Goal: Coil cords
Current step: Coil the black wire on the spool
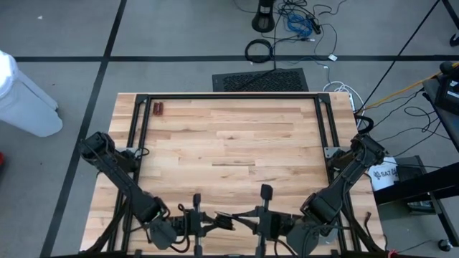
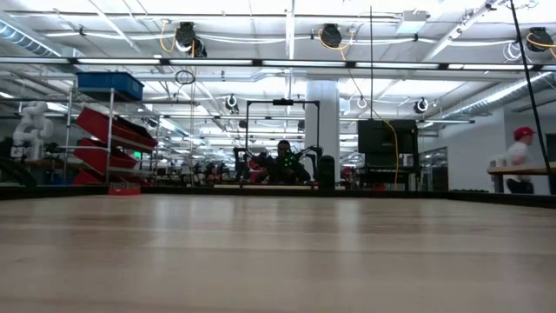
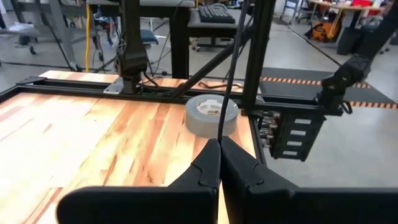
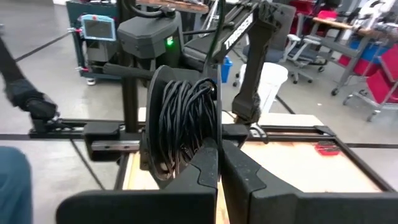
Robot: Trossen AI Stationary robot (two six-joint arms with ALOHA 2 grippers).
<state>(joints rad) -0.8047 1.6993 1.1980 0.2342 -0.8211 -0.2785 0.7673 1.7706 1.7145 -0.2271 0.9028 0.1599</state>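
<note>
The cord is thin and black. Most of it is wound into an upright bundle of several loops [image 4: 186,121] right in front of my right gripper [image 4: 219,148], which is shut on it. One strand [image 3: 231,68] runs from my left gripper [image 3: 219,146], also shut on it, straight up out of the left wrist view. In the high view both grippers meet above the table's near edge at its middle, the left gripper [image 1: 224,218] pointing right and the right gripper [image 1: 247,215] pointing left. The low view shows neither gripper. My left gripper pinches a single strand of the cord [image 3: 221,137] between its two fingertips, coming about level from the table's left. The strand rises straight from the tips, drawn taut and clear of the table. My right gripper is shut on the bundle's side nearest it [image 4: 210,144], coming about level from the table's right. The fingertips hide how many loops lie between them. The bundle stands upright ahead of the fingers, lifted clear of the table, and a strand [image 4: 215,25] leads up from its top.
A grey tape roll [image 3: 211,115] lies flat on the wood near the black frame rail [image 3: 155,93]. A small red thing [image 1: 158,109] lies at the far left corner. A black frame [image 1: 229,96] borders the tabletop. A thick cable loop [image 1: 259,50] lies on the floor beyond.
</note>
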